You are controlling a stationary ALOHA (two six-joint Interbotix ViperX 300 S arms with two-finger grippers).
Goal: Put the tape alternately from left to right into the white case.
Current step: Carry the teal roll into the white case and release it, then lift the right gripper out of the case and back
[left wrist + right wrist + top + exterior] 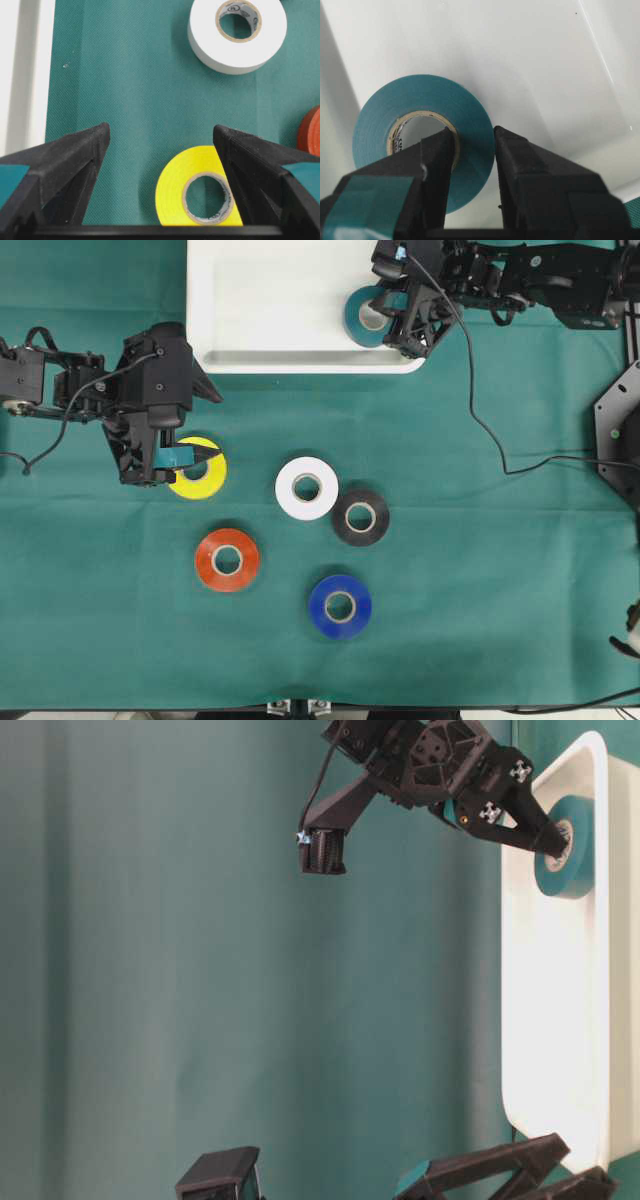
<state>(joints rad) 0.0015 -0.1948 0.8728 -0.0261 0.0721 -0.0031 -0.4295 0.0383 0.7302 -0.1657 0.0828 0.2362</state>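
- The white case sits at the top middle of the green cloth in the overhead view, its near rim toward the loose rolls.
- The right gripper reaches into the case's right end and is clamped on the teal tape roll — one finger inside the pale core, the other on the outer face, pinching the roll's wall between them.
- From table level the teal roll looks to be face up against the case floor, though glare on the white plastic makes it hard to tell whether it touches.
- The left gripper hangs over the yellow tape roll with its fingers spread wide apart; the roll lies flat on the cloth between them, nearer the right-hand finger in the wrist view, and nothing is gripped.
- The other rolls lie flat on the cloth, outside the case:
- the white tape roll right of the yellow one, just beside the black tape roll — the two seem to touch;
- the orange-red tape roll below the yellow one;
- the blue tape roll nearest the bottom edge, apart from the rest.
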